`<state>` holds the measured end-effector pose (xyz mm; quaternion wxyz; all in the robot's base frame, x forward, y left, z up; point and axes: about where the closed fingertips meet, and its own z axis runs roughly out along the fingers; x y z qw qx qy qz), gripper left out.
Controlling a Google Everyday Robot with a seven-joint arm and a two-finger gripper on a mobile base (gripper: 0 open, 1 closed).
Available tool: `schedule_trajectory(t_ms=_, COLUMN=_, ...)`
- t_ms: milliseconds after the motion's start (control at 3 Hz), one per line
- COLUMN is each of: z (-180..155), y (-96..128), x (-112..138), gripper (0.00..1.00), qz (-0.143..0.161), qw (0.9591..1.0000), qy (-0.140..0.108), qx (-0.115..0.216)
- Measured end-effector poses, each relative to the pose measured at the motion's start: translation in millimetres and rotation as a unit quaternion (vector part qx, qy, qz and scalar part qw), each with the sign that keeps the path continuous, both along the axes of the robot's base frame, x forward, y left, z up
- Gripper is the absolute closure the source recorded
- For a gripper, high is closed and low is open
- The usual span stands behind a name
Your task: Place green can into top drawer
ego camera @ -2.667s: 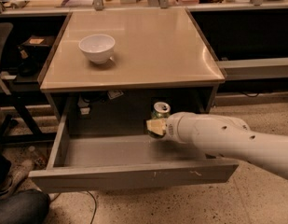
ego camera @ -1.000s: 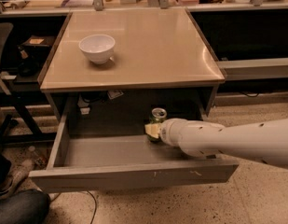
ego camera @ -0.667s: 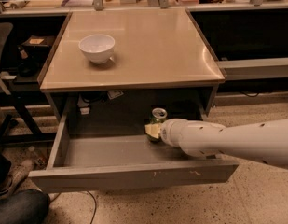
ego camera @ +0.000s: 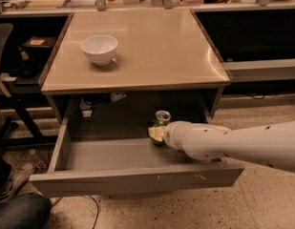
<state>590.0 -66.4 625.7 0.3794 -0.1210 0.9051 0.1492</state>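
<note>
Speckled floor lies nearest, then the wide, shallow grey top drawer, standing open. Inside it, toward the right rear, our gripper meets the small green aluminium can; we cannot tell whether it grips. The can stands upright, long axis vertical, silver top upward. A sideways pull-out could, we judge, topple it. Beyond, a white bowl rests on the beige tabletop.

green can: we log a shiny metal top
top drawer: matt grey, scuffed front
gripper: beside the can, smooth
</note>
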Motion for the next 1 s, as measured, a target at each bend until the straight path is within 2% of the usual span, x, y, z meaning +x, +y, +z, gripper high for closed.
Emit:
schedule_trajectory(t_ms=333, z=0.0, y=0.0, x=0.0, gripper=0.12, qz=0.0, qw=1.0, qy=0.0, qx=0.0)
schedule_trajectory(t_ms=667, z=0.0, y=0.0, x=0.0, gripper=0.0, qz=0.0, qw=1.0, qy=0.0, qx=0.0)
schedule_trajectory(t_ms=1000, z=0.0, y=0.0, x=0.0, gripper=0.0, qz=0.0, qw=1.0, qy=0.0, qx=0.0)
